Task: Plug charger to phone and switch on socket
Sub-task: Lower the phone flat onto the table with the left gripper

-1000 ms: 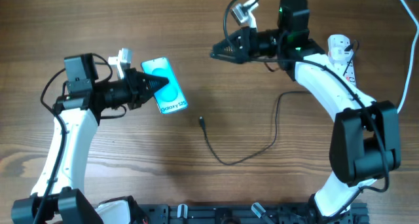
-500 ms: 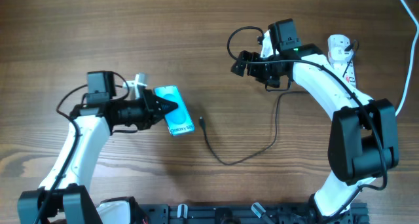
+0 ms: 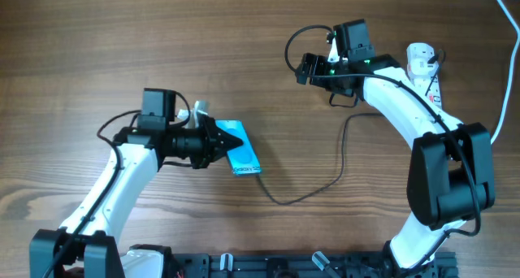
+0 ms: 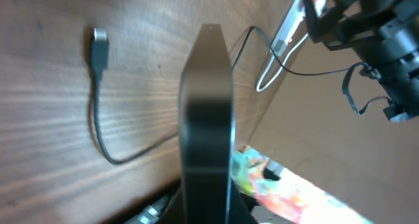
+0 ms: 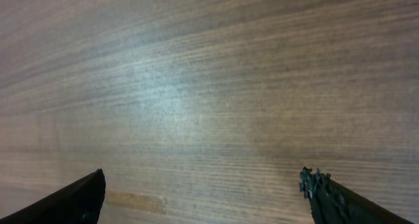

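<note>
My left gripper is shut on the phone, whose cyan screen faces up in the overhead view. In the left wrist view the phone shows edge-on as a dark slab held above the table. The charger's thin black cable loops across the table, and its connector tip lies just beside the phone's far end. The white socket lies at the back right, behind the right arm. My right gripper hangs open over bare wood with nothing between its fingers.
A white lead runs off the back right corner. A thin cable runs down the right edge. The right arm shows at the top right of the left wrist view. The table is brown wood.
My left arm has carried the phone right and toward the front, up to the charger's connector tip. My right gripper has pulled back to the right, and now faces down at the table.
</note>
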Robot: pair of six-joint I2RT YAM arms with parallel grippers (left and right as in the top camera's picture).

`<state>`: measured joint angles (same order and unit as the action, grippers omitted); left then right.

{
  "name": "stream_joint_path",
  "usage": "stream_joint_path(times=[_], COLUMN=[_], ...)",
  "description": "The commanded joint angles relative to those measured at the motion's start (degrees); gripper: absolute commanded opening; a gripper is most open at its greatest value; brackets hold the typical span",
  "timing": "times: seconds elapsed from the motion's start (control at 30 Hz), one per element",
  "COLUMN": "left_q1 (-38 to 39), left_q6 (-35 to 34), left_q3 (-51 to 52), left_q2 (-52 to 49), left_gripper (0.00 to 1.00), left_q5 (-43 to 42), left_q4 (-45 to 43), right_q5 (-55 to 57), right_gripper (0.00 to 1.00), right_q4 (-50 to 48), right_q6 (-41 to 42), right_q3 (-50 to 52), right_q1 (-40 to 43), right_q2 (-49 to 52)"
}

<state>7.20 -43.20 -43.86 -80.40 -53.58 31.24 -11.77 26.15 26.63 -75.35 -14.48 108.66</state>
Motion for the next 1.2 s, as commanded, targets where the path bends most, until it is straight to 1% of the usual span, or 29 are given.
stream_joint_path(times=[0.0,0.07,0.13,0.23,0.3,0.37,0.43,0.57,0.7,0.77,0.83,0.87,0.93,0.97,1.0,1.03,1.07,1.17], left_q1=[1.8,2.6,3.3,3.6,3.6,3.6,3.6,3.6,3.6,3.6,3.6,3.6,3.6,3.6,3.6,3.6,3.6,3.6], left_q6=[-12.2,-15.4,-17.4,-17.7,-17.9,-19.3,-22.2,-31.3,-34.1,-36.4,-41.0,-45.2,-49.4,-50.5,-51.8,-53.4,-54.9,-56.3], left_q3=[0.1,0.1,0.1,0.0,0.0,0.0,0.0,0.0,0.0,0.0,0.0,0.0,0.0,0.0,0.0,0.0,0.0,0.0], left_q2=[0.8,0.8,0.8,0.8,0.8,0.8,0.8,0.8,0.8,0.8,0.8,0.8,0.8,0.8,0.8,0.8,0.8,0.8], left_gripper=[0.04,0.04,0.04,0.04,0.04,0.04,0.04,0.04,0.05,0.09,0.13,0.17,0.2,0.25,0.21,0.04,0.04,0.04], left_q5=[-1.2,-2.8,-6.8,-14.6,-17.8,-18.0,-18.0,-18.0,-20.5,-23.1,-26.5,-28.3,-29.2,-29.2,-29.1,-29.1,-29.1,-29.1], left_q4=[-0.4,-0.5,-2.0,-5.7,-8.9,-10.4,-11.0,-13.7,-18.5,-21.6,-25.2,-28.5,-31.8,-32.9,-34.6,-36.1,-37.4,-39.6], right_q5=[1.4,1.4,1.4,1.4,1.4,1.4,1.4,1.4,1.4,1.4,1.4,1.4,1.4,1.4,1.4,1.4,1.4,1.4], right_gripper=[1.0,1.0,1.0,1.0,1.0,1.0,1.0,1.0,1.0,1.0,1.0,1.0,1.0,1.0,1.0,1.0,1.0,1.0], right_q4=[-0.8,-1.0,-1.4,-1.6,-1.7,-1.7,-1.7,-1.7,-1.7,-1.7,-1.7,-1.7,-1.7,-1.7,-1.7,-1.7,-1.7,-1.7], right_q6=[-0.9,-0.9,-0.9,-0.9,-1.0,-0.9,-1.0,-0.9,-0.9,-0.9,-0.9,-0.9,-0.9,-1.0,-0.9,-0.9,-0.9,-0.9], right_q3=[0.0,-0.1,-0.1,-0.1,-0.1,-0.1,-0.1,-0.1,-0.1,-0.1,-0.1,-0.1,-0.1,-0.1,-0.1,-0.1,-0.1,-0.1], right_q1=[-0.1,-0.1,-0.1,-0.1,-0.1,-0.1,-0.1,-0.1,-0.1,-0.1,-0.1,-0.1,-0.1,-0.1,-0.1,-0.1,-0.1,-0.1], right_q2=[0.6,0.6,0.6,0.6,0.6,0.6,0.6,0.6,0.6,0.6,0.6,0.6,0.6,0.6,0.6,0.6,0.6,0.6])
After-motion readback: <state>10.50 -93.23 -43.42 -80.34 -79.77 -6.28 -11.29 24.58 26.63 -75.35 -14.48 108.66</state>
